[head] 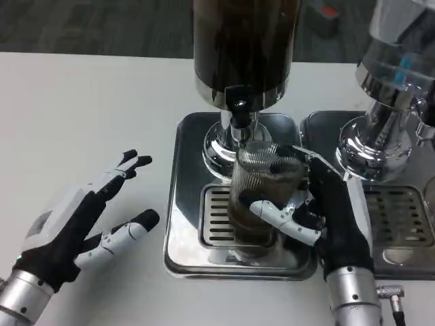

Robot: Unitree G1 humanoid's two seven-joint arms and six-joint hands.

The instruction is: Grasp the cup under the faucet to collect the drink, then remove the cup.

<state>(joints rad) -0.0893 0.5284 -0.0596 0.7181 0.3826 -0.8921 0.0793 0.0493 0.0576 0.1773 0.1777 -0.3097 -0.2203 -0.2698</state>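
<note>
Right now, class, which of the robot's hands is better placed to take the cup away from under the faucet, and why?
The right hand: its fingers already wrap the ribbed glass cup beneath the faucet, over the drip tray. The left hand hovers open above the table, well apart from the cup.

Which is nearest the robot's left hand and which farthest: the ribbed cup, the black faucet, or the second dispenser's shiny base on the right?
From the left hand:
1. Ribbed cup, to its right, held by the right hand.
2. Black faucet, above the cup.
3. Second dispenser's base, far right.
</note>
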